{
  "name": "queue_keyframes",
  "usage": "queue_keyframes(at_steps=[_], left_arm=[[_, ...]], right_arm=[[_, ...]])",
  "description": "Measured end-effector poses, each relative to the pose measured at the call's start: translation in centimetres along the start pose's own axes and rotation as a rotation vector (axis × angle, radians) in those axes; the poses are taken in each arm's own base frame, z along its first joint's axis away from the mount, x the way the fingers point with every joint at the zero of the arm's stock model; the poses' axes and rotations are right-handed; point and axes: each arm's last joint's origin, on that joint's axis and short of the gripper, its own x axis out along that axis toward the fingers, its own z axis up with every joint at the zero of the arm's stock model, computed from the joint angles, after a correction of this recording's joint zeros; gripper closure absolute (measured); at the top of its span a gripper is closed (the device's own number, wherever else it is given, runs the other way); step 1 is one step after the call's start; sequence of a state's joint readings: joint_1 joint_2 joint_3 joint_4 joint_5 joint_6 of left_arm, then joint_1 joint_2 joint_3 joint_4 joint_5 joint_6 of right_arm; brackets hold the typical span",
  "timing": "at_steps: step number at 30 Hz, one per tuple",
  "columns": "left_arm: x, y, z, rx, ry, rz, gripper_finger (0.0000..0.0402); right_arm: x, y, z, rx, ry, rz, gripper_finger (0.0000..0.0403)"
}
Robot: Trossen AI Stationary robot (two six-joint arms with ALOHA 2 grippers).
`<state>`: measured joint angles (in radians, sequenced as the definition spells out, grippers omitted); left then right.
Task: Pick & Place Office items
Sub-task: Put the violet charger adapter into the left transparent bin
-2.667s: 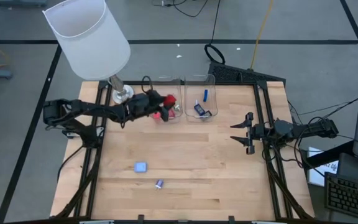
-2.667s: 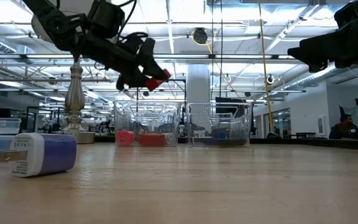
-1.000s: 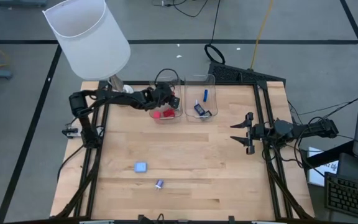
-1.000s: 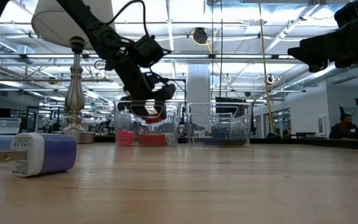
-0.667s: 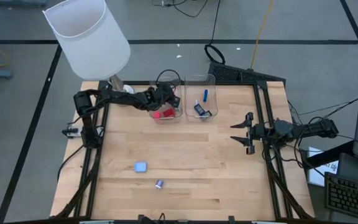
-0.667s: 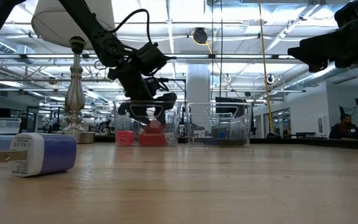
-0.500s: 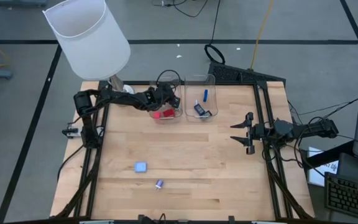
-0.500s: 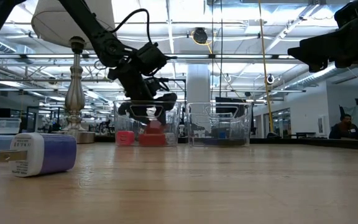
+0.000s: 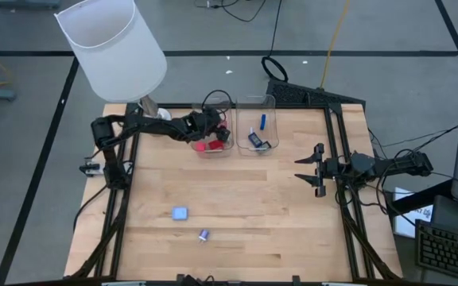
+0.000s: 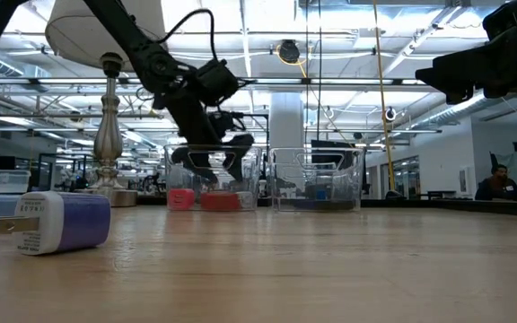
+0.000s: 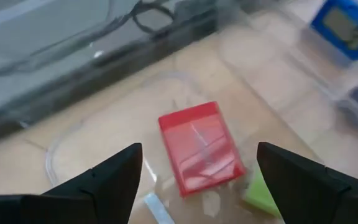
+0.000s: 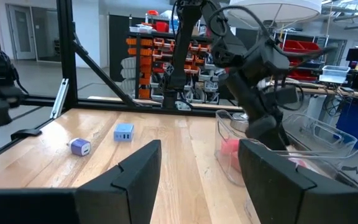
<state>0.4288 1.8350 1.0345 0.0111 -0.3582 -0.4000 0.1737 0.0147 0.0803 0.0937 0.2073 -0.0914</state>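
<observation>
left gripper (image 9: 213, 127) over left bin (image 9: 213, 151) — fingers spread, empty, red piece (image 11: 201, 146) below, right gripper (image 9: 307, 170) parted, idle

We see grey floor (image 9: 372, 40) with dark seam lines round wooden table (image 9: 237, 206). Cables (image 9: 277, 48) trail across floor behind table. White-shaded lamp (image 9: 114, 52) stands at table's far left corner. Keyboard (image 9: 452, 250) sits at right edge. We note bright ceiling lights (image 10: 348, 36), white column (image 10: 287, 121), seated person (image 10: 499, 184) far right.

Lamp (image 9: 111, 49) crowds bins (image 9: 213, 127); table (image 9: 245, 214) mostly open.
</observation>
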Motion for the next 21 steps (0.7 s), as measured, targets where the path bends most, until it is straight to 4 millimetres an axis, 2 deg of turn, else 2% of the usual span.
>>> queue_keyframes(at_steps=[2, 6, 11, 14, 21], left_arm=[[-1.3, 0.0, 1.0, 0.009, -0.024, -0.033, 0.0082], [-5.3, 0.3, 3.2, 0.010, -0.090, -0.087, 0.0089], [-11.2, 0.3, 4.3, -0.006, -0.111, -0.198, 0.0099], [-14.5, -0.5, 3.7, 0.041, -0.140, -0.252, 0.0105], [-21.3, -3.9, 0.1, 0.196, -0.252, -0.436, 0.0115]], right_arm=[[0.0, 0.0, 0.0, 0.000, 0.000, 0.000, 0.0197], [0.0, 0.0, 0.0, 0.000, -0.001, 0.000, 0.0197], [0.0, 0.0, 0.0, 0.000, 0.000, 0.000, 0.0199], [0.0, 0.0, 0.0, 0.000, 0.000, 0.000, 0.0198], [0.0, 0.0, 0.0, 0.000, 0.000, 0.000, 0.0196]])
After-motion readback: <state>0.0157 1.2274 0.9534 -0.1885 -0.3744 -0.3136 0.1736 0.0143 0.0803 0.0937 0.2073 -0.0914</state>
